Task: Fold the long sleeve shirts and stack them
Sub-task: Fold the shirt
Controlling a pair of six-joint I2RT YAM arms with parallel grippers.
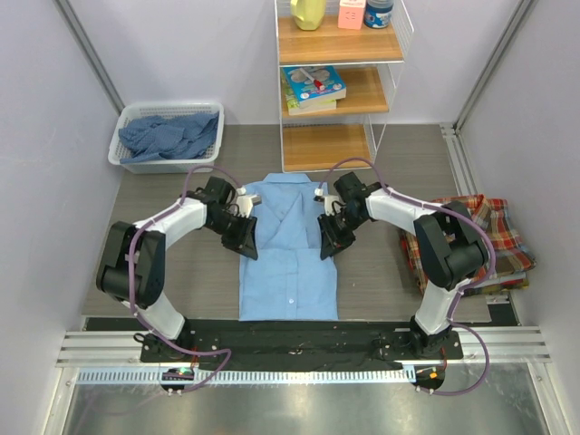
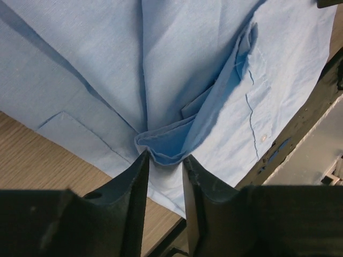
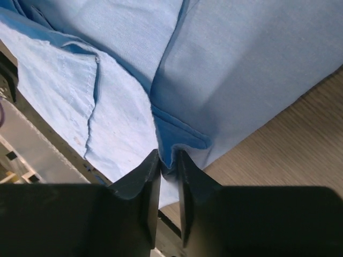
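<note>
At frame centre, light blue shirt looks soft, limp, light; left gripper and right gripper each still closing on bunched side edge.

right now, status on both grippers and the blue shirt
Left gripper, right gripper: each still closing on a side edge of the light blue shirt. Shirt partly folded, collar far end. Plaid stack right, basket far left, both clear of it.

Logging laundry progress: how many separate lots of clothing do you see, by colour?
Light blue shirt, partly folded: 1
Dark blue heap in the basket: 1
Plaid pile: 1
Total: 3
</note>
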